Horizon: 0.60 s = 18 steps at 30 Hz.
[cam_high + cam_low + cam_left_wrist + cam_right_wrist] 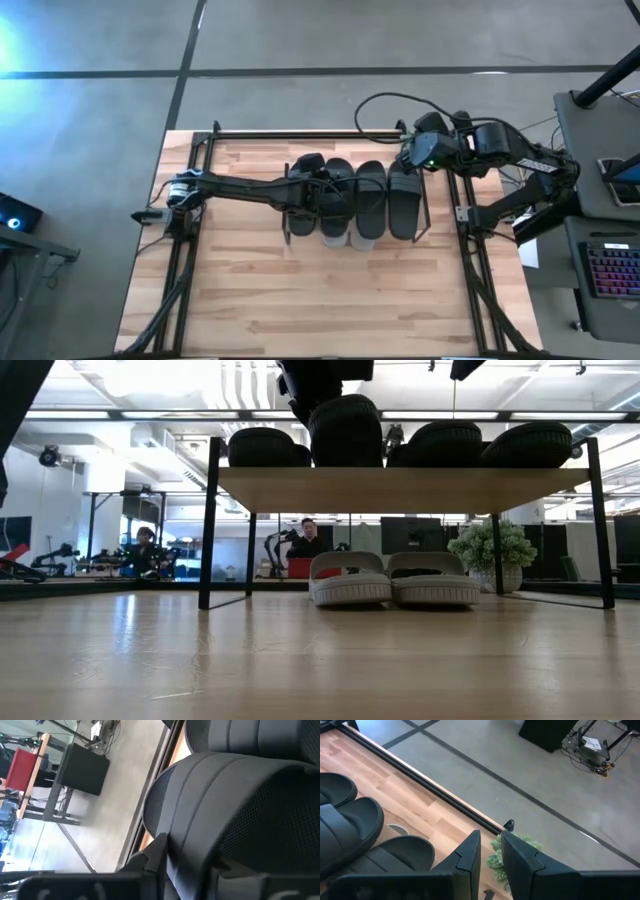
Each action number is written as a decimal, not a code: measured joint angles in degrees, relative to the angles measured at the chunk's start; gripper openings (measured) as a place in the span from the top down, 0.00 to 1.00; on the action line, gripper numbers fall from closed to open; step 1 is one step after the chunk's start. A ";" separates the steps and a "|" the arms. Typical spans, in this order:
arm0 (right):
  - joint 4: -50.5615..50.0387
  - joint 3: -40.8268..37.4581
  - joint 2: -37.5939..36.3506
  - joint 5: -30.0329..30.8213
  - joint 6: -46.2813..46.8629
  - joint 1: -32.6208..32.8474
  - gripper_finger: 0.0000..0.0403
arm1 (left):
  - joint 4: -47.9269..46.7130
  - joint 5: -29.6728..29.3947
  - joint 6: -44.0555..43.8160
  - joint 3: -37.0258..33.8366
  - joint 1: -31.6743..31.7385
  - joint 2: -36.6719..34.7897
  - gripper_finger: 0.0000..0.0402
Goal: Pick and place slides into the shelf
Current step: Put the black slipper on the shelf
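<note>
Four black slides lie side by side on the shelf's top board, and two light grey slides stand on the table under it. My left gripper reaches in from the table's left and is shut on the second black slide from the left. That slide stands taller than its neighbours in the low view. My right gripper hovers above the shelf's far right corner. It is open by a narrow gap with nothing in it. My left gripper has the black slide's wide strap between its two fingers, one on each side of the strap's edge. The fingers slant down from the table's left side. The slide's sole rests on the shelf's top board.
A small green plant stands past the shelf's far right corner, below my right gripper. The grey slides' near ends stick out from under the shelf. Bare tabletop lies on the near side. People sit in the room beyond the table.
</note>
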 joint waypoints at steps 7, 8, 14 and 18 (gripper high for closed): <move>-0.02 0.01 0.00 0.00 -0.13 0.00 0.83 | 0.02 0.00 0.04 0.19 0.00 0.00 0.74; -0.04 0.01 0.00 0.00 -0.14 0.00 0.83 | 0.04 0.02 0.04 0.38 -0.04 0.00 0.72; -0.11 0.01 0.00 0.00 -0.24 0.00 0.83 | -0.11 0.00 0.07 0.70 -0.77 -1.65 0.68; -0.09 0.01 0.00 0.00 -0.63 0.00 0.83 | -0.04 0.43 0.07 0.70 -0.81 -3.04 0.68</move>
